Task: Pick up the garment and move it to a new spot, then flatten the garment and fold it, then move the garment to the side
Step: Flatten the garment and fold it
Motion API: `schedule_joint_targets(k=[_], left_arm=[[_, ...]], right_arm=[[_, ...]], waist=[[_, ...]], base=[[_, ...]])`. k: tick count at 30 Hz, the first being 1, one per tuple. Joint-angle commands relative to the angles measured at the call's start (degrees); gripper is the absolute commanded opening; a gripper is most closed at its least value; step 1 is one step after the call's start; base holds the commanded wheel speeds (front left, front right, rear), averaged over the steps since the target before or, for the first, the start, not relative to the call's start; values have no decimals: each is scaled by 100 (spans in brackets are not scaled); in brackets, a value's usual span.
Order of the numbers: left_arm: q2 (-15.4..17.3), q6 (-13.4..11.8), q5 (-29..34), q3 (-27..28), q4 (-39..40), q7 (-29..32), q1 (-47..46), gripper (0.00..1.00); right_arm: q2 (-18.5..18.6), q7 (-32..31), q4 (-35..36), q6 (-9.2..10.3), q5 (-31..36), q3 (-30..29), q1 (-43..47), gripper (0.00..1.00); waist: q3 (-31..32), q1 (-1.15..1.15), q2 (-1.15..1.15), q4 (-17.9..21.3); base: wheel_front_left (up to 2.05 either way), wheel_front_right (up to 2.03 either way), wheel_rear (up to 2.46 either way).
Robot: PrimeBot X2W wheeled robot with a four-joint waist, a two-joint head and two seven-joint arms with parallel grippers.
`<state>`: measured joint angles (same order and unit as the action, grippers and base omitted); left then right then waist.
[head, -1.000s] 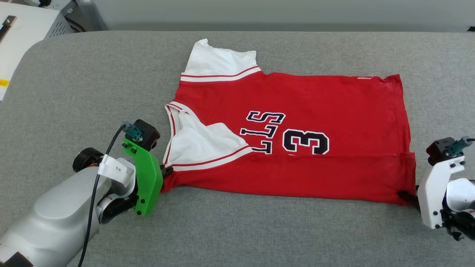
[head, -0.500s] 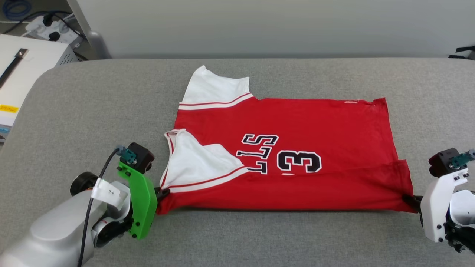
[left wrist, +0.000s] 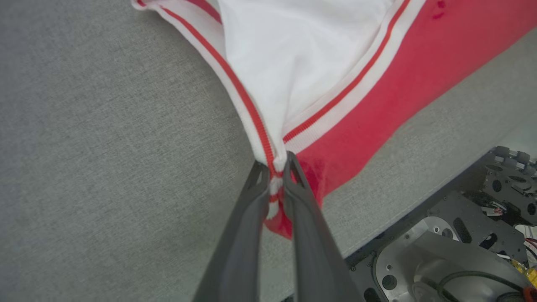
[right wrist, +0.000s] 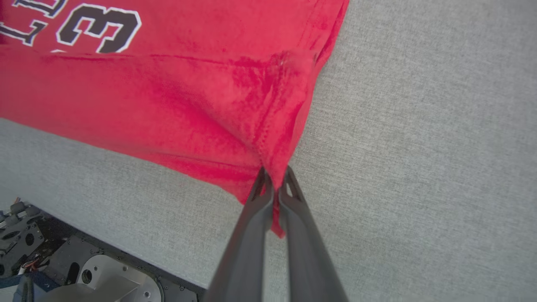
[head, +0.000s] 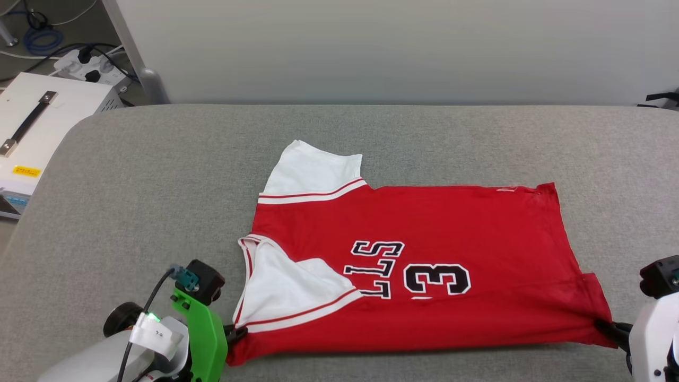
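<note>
The garment, a red jersey with white sleeve parts, striped trim and black lettering, lies sideways on the grey table, its near edge folded over the letters. My left gripper is shut on the garment's near-left corner, pinching striped trim between its fingers. My right gripper is shut on the near-right hem corner. The cloth is drawn taut between the two grips along the table's near edge.
A white box with a black handle stands off the table's left end, with cables and a power strip behind it. A pale wall runs behind the table. My base's metal frame lies just below the near edge.
The right gripper closed on the hem corner. The head camera tilted up, bringing more of the back wall into view. Both grippers drew the near edge toward me, and the jersey slid nearer.
</note>
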<state>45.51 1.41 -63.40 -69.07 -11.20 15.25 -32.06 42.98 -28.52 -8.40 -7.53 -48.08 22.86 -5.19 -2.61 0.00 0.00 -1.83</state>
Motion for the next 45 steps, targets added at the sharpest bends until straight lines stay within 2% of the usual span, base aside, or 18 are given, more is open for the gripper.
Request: schedule_joint_targets(k=[1, 7, 15, 16, 17, 18, 24, 28, 32, 35, 40, 45], left_arm=[[89, -95, -65, 19, 32, -17, 102, 0], [22, -209, -163, 51, -3, -106, 227, 0], [-259, -140, -196, -7, -538, -152, 302, 0], [-280, -141, -195, -6, -591, -170, 305, 33], [-299, -149, -165, -10, -655, -209, 306, 100], [-307, -145, -136, -15, -698, -240, 305, 100], [-124, -210, 160, 61, -570, -590, 170, 100], [64, -373, 346, 231, -293, -855, -22, 100], [123, -542, 506, 430, -148, -1060, -309, 100], [29, -593, 556, 601, -124, -1187, -593, 100], [-197, -519, 577, 850, -305, -1246, -1171, 100], [-447, -219, 514, 1106, -776, -1112, -1995, 100]], right_arm=[[27, -44, 24, 4, 39, -112, 133, 0], [-255, -200, -10, 4, 202, -366, 373, 0], [-728, 43, -551, 4, 481, -330, 376, 0], [-767, 114, -608, 4, 488, -348, 373, 0], [-810, 226, -670, 4, 509, -390, 374, 27], [-844, 357, -712, 4, 547, -452, 374, 100], [-1108, 1233, -677, 4, 772, -975, 547, 100], [-1302, 1824, -385, 4, 1113, -1473, 655, 100], [-1671, 2269, 5, 4, 1582, -1975, 670, 100], [-2005, 2599, 398, 4, 1948, -2255, 608, 100], [-2492, 2871, 1030, 4, 2436, -2462, 529, 100], [-2677, 2849, 1523, 4, 2648, -2364, 420, 100]], waist=[[-15, 0, 0, 5], [-142, 0, 0, 24], [-254, 0, 0, -17], [-245, 0, 0, -25], [-223, 0, 0, -37], [-195, 0, 0, -46], [-8, 0, 0, -125], [37, 0, 0, -148], [16, 0, 0, -133], [-62, 0, 0, -77], [-290, 0, 0, 71], [-787, 0, 0, 317]], base=[[0, 0, 0], [0, 0, 0], [0, 0, 0], [0, 0, 0], [0, 0, 0], [0, 0, 0], [0, 0, 0], [0, 0, 0], [0, 0, 0], [0, 0, 0], [0, 0, 0], [0, 0, 0]])
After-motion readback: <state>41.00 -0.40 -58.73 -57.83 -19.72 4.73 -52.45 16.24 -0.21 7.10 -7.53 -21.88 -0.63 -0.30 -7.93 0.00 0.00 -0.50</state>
